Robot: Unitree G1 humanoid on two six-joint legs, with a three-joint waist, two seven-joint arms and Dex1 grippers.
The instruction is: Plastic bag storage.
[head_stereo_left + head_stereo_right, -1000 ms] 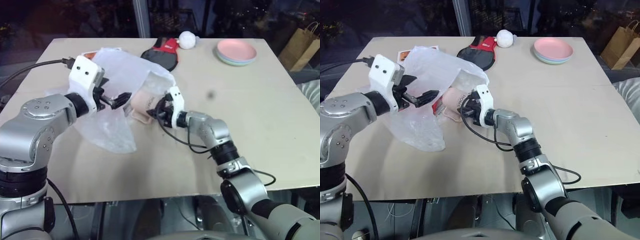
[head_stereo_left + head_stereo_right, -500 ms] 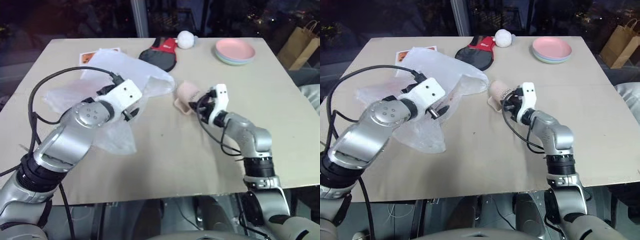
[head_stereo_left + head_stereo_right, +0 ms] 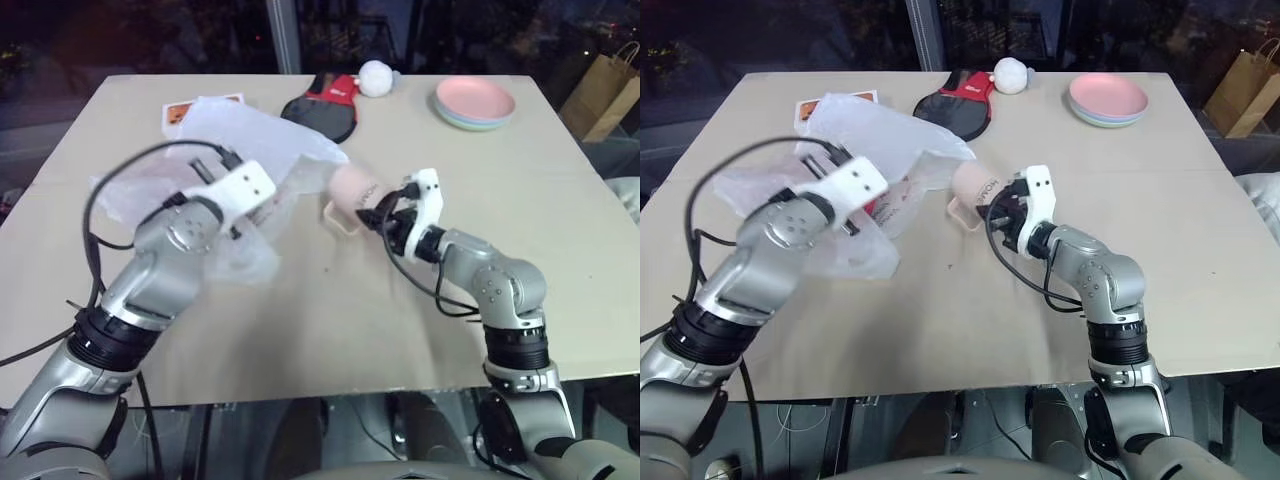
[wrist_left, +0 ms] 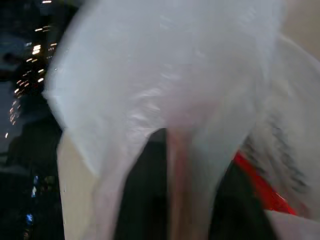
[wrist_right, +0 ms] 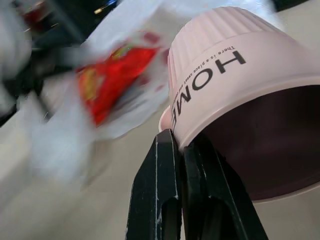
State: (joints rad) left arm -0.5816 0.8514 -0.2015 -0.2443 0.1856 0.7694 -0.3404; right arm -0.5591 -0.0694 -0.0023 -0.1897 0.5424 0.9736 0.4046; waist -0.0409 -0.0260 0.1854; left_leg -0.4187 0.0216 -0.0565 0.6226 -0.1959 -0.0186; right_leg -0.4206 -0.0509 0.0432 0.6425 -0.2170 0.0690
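While the plastic bag (image 3: pixel 240 150) lies crumpled at the table's (image 3: pixel 560 280) far left, the left gripper (image 3: pixel 845 215) is closing, apparently pinching its film. To its right, the right gripper (image 5: pixel 182 187) grasps the pink mug (image 3: pixel 352 192) by its rim. Thin film may slip or tear if tugged.

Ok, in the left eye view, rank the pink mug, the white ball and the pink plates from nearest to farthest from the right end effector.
1. Pink mug: its rim is clamped in the right end effector.
2. White ball: at the table's far edge, beside the black and red paddle.
3. Pink plates: at the far right corner, only somewhat farther than the ball.
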